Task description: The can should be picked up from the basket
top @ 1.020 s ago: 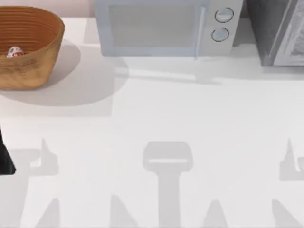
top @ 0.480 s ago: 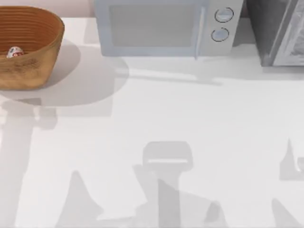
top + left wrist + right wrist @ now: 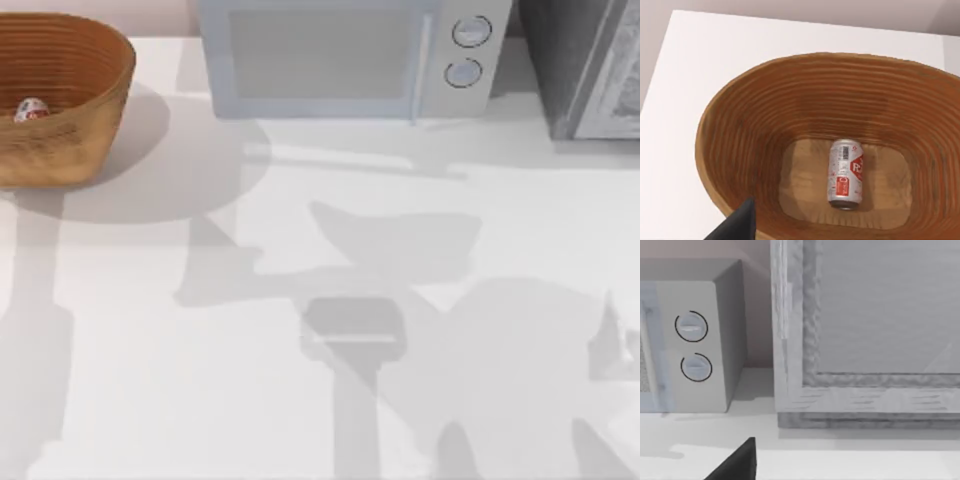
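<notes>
The white bench [image 3: 330, 260] is seen from above, crossed by grey shadows of the arms. At its twelve o'clock edge a grey microwave [image 3: 345, 55] is set, with two round dials [image 3: 467, 50] on its front panel, and at about one o'clock a grey framed cabinet [image 3: 590, 65] is placed just beside it. A pale pinkish wall [image 3: 95, 10] is seen behind the bench.

At about ten o'clock the woven basket [image 3: 60, 100] is stood on the bench, well apart from the microwave. From above, the can [image 3: 32, 110] is glimpsed as a small white and red shape low inside the basket.

More is given by the left wrist view: the basket's [image 3: 740, 130] ribbed inner walls and flat floor are laid open, and the can [image 3: 845, 173] is shown lying on its side on that floor, near the middle, touching nothing else. One dark finger [image 3: 737, 225] of the left claw is caught above the near rim; whether that claw is open or closed cannot be told.

In the right wrist view the microwave's [image 3: 695, 340] dial side and the cabinet [image 3: 865, 330] are faced, and one dark finger [image 3: 737, 462] of the right claw is seen over the bench [image 3: 850, 460]; its state cannot be told either.
</notes>
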